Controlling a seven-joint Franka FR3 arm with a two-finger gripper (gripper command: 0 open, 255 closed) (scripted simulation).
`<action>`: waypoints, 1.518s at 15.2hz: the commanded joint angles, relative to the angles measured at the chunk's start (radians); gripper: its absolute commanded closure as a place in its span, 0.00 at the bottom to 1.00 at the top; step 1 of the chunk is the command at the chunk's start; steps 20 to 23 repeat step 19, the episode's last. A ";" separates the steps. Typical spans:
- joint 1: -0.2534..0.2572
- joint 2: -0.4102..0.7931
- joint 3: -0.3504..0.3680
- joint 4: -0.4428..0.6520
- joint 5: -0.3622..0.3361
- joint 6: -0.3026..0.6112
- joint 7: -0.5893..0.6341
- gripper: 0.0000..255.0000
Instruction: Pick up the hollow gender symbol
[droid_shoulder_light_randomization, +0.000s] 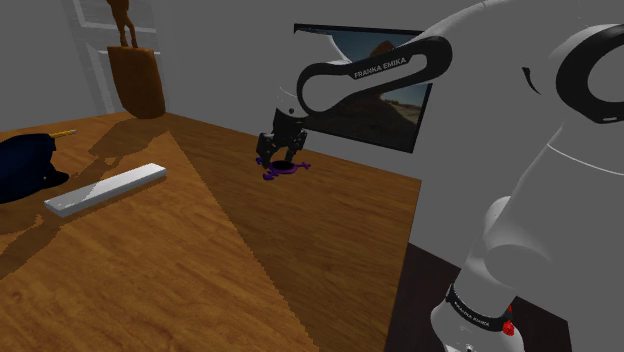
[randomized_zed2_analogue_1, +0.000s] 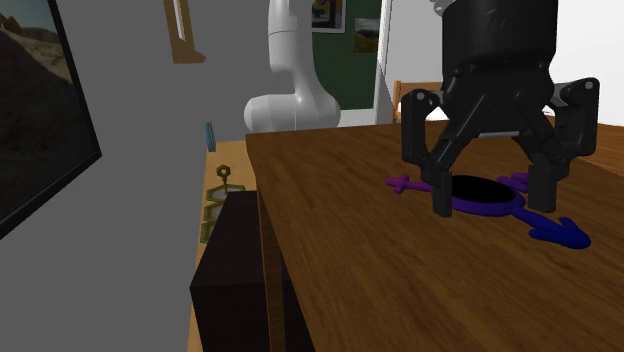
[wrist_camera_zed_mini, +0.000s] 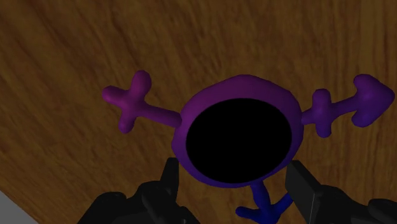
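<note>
**Gripper (randomized_zed2_analogue_1: 492, 203) open astride the hollow gender symbol (randomized_zed2_analogue_1: 485, 209)**

The all-black gripper stands low over the wooden table (droid_shoulder_light_randomization: 200, 270), its two fingers (wrist_camera_zed_mini: 170, 183) apart, one on either side of the symbol's ring. Nothing is clasped. Whether either finger touches the ring's outer edge cannot be told.

The symbol lies flat on the table, directly under the gripper and close to the table edge nearest the grey wall (droid_shoulder_light_randomization: 230, 60). It is a purple ring with a black centre. In the wrist view, three arms leave the ring:
- a purple cross on one side
- a purple arrow with a crossbar on the opposite side
- a blue forked arm that runs back between the fingers

Shoulder view, left to right:
- A dark blue object (droid_shoulder_light_randomization: 25, 165) is at the table's left end.
- A flat white bar (droid_shoulder_light_randomization: 105, 188) lies just beside it on the wood.
- A brown board-like piece (droid_shoulder_light_randomization: 135, 75) stands beyond both.
- The gripper and symbol are near the middle, well apart from the bar.
- A framed picture (droid_shoulder_light_randomization: 385, 95) hangs on the wall behind them.
- The white arm (droid_shoulder_light_randomization: 540, 200) rises at the right.

Second exterior view, left to right:
- The same picture is at the left edge.
- A dark cabinet (randomized_zed2_analogue_1: 235, 270) stands against the table's side.
- The arm is behind the table.
- The gripper straddles the symbol at the right.
</note>
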 joint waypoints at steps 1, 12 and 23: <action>0.000 0.001 0.000 -0.001 0.000 -0.001 0.000 1.00; 0.000 -0.020 -0.003 0.112 0.007 -0.133 -0.009 1.00; -0.001 -0.022 -0.004 0.179 0.008 -0.202 -0.012 1.00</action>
